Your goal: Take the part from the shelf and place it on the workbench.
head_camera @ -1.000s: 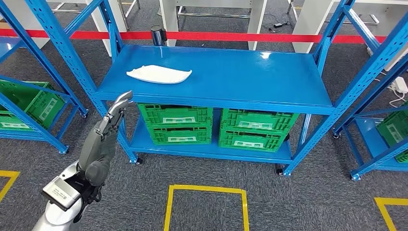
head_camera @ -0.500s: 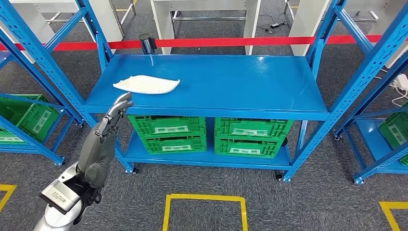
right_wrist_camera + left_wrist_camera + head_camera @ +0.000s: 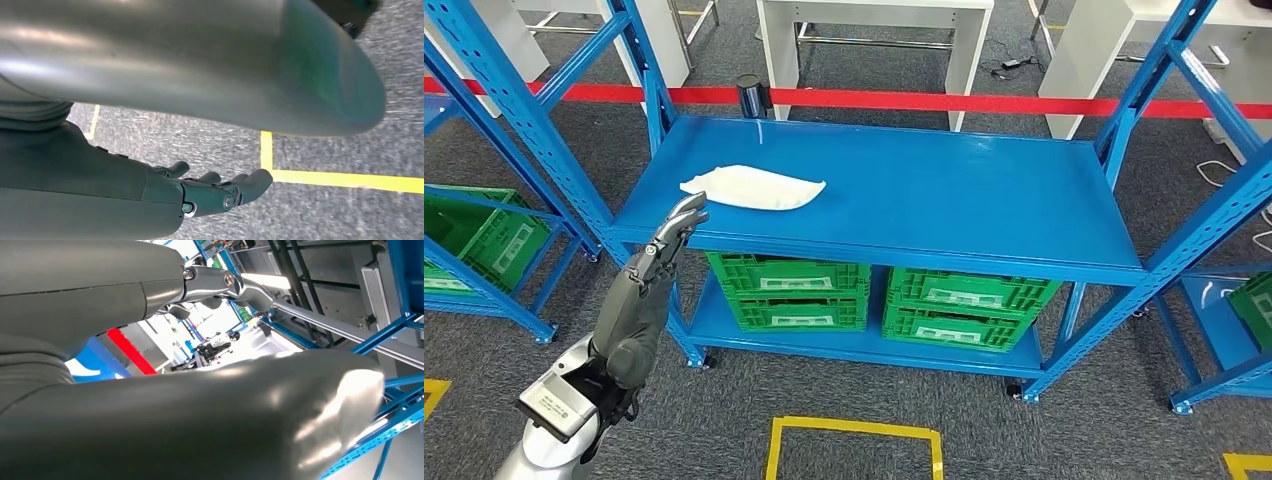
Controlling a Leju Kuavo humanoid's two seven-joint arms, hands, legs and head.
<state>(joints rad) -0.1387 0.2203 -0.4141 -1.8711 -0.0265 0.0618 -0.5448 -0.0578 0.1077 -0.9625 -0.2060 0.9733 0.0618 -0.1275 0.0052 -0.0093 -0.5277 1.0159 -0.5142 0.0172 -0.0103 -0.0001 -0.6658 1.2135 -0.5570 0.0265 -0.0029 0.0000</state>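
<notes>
Part: a flat white moulded part lies on the top deck of the blue shelf, toward the deck's left end and just back from its front edge. Nothing touches it.
Left hand: the left hand is raised in front of the shelf's left front corner, fingertips near the deck's front edge and just short of the part. It holds nothing; the fingers reach forward and are a little apart.
Right hand: the right hand hangs low over grey carpet and yellow floor tape, well apart from the shelf. It is empty, fingers loosely curved and apart.
Below the deck: green crates sit on the shelf's lower level.
Done: the approach to the shelf looks nearly complete.
Left: reaching over the edge, grasping the part, lifting it, then carrying it to the workbench and setting it down.
</notes>
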